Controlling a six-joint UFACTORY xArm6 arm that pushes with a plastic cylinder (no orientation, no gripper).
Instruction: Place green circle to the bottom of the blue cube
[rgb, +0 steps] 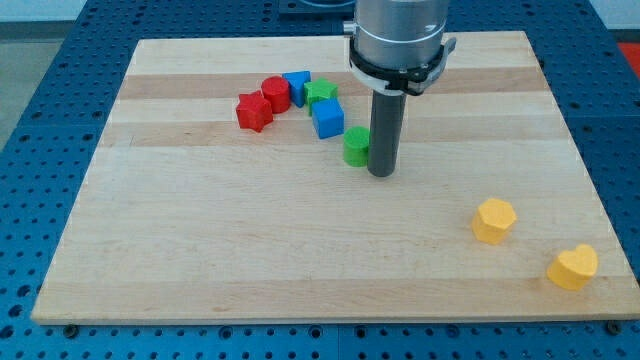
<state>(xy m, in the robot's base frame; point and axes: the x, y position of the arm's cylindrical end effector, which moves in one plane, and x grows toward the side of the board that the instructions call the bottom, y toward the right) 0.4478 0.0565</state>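
The green circle (355, 146) stands on the wooden board (250, 250) just below and to the right of the blue cube (327, 118). My tip (381, 173) rests on the board right against the green circle's right side. The rod above it hides part of the circle's right edge.
A green star-like block (320, 93), a blue block (297, 83), a red circle (276, 92) and a red star-like block (254, 111) form an arc up and left of the blue cube. A yellow hexagon (493, 220) and a yellow heart (573, 267) lie at the bottom right.
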